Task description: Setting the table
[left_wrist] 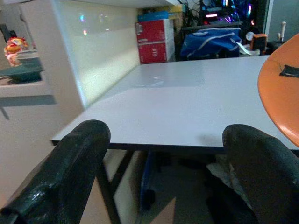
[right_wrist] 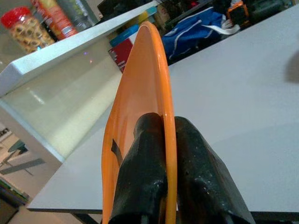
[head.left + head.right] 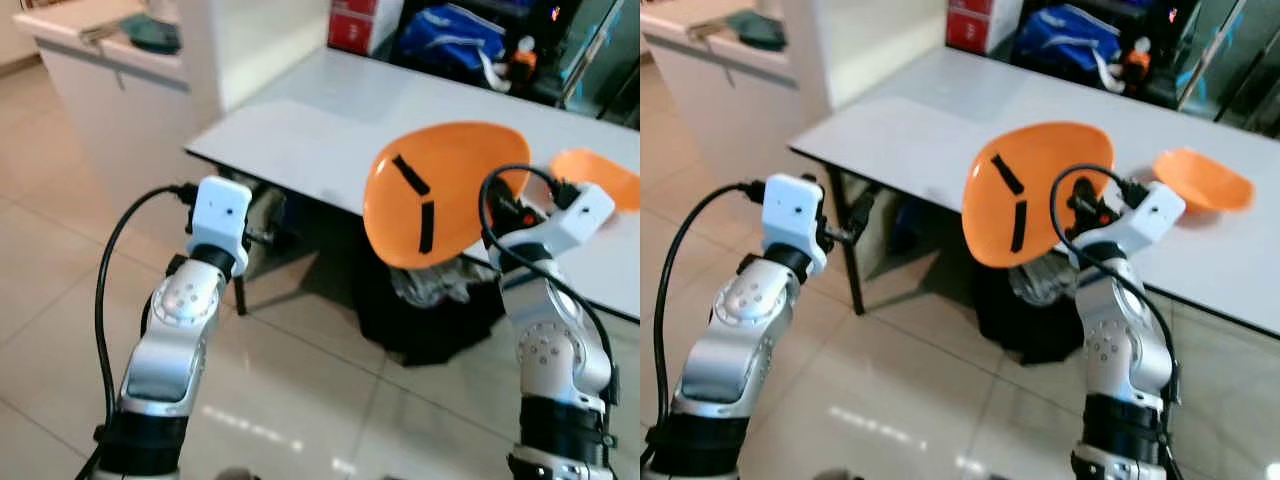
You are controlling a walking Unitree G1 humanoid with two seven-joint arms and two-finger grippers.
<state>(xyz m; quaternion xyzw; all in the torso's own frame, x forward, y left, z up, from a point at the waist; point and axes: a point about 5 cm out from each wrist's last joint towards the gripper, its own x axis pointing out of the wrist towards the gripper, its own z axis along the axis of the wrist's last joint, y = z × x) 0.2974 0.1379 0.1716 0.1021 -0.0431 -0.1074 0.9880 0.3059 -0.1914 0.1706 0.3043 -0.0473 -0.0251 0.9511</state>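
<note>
An orange plate point(image 3: 450, 190) with two black strips on its face is held on edge over the near edge of the white table point(image 3: 300, 130). My right gripper point(image 2: 163, 122) is shut on the plate's rim, one finger on each side. A second orange dish point(image 3: 1202, 178) lies on the table to the right, behind the right wrist. My left gripper point(image 1: 166, 133) is open and holds nothing. It is level with the table's near-left corner, a little short of the edge, and points across the tabletop.
A white counter point(image 3: 100, 60) stands at the left with small items on it. Red boxes point(image 3: 360, 25) and a blue bag point(image 3: 450, 35) sit beyond the table's far side. A black bin with a bag point(image 3: 430, 300) stands under the table on the tiled floor.
</note>
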